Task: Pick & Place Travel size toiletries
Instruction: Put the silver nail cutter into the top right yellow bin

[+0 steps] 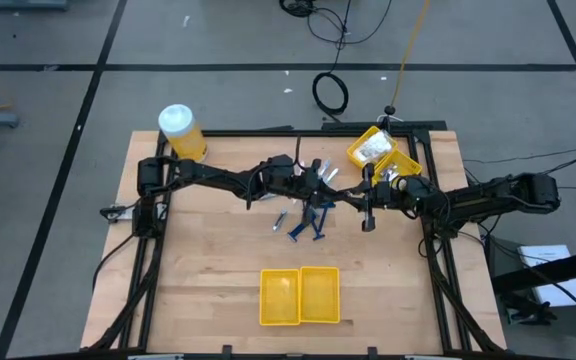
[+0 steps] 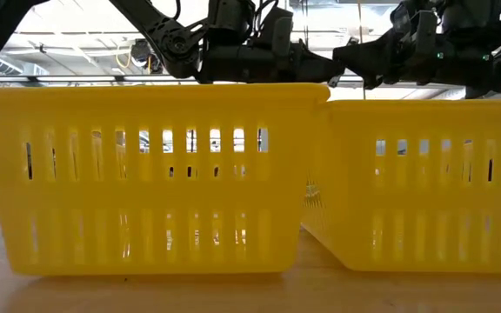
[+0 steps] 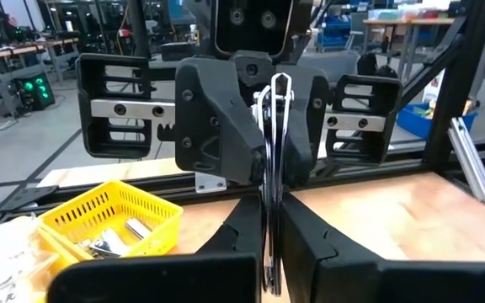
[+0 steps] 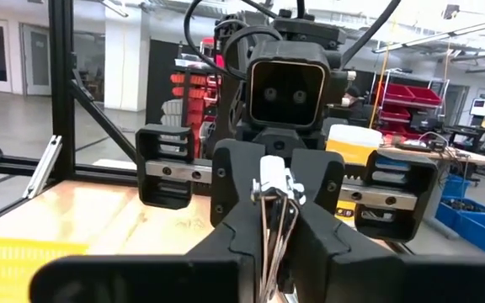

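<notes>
Both grippers meet above the tabletop (image 1: 208, 260), behind the blue razors (image 1: 308, 225). Left gripper (image 1: 330, 178) and right gripper (image 1: 353, 195) both pinch one silvery wire clip (image 3: 274, 168).

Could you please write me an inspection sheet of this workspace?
Surface: wooden table, mostly bare.
Job's things: dark blue razors lie mid-table; silvery piece held above the table; more toiletries in the angled bin; front bin looks empty.
Clutter: yellow jar at a back corner.
Grippers: left gripper and right gripper face each other, both shut on the silvery piece.
Cables: black coil on the floor.
Surroundings: workshop racks; a person in the background.
</notes>
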You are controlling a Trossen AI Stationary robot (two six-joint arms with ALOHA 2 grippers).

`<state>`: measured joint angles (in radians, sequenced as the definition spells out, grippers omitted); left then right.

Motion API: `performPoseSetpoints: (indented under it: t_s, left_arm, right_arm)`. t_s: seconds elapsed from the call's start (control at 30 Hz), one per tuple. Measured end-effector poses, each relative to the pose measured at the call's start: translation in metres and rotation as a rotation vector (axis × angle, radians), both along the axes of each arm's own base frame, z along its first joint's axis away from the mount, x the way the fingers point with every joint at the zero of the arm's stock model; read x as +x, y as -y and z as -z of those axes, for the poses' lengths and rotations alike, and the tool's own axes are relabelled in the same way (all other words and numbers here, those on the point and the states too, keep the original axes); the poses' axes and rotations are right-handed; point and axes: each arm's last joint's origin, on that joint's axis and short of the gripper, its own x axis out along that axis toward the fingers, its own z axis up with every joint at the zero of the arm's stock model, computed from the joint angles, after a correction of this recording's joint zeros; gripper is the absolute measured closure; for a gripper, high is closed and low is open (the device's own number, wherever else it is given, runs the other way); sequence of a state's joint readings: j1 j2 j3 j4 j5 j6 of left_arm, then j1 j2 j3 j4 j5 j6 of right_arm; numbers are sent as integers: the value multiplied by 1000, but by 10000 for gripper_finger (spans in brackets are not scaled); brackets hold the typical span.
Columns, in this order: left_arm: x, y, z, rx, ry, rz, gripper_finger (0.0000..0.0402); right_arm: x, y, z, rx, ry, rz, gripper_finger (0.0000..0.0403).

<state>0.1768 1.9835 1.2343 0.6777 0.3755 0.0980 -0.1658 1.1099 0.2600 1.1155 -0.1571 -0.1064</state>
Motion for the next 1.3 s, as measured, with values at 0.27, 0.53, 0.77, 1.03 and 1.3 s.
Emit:
performPoseSetpoints:
  t_s: [0.27,0.53,0.77,1.03,1.3]
  left_arm:
    - [1,8,1,-44,-33,-115,330]
    - [-17,26,-16,131,-247,-397,213]
    - [-52,33,-50,128,-403,-496,168]
    - [-85,15,-41,-1,-715,-632,165]
    - [-102,-11,7,-143,-907,-786,165]
  right_arm:
    - [0,2,2,21,-21,29,379]
    - [0,10,8,88,-79,132,379]
    - [-3,22,15,171,-147,191,379]
    - [-18,39,22,300,-272,308,379]
    - [-52,52,35,404,-479,632,379]
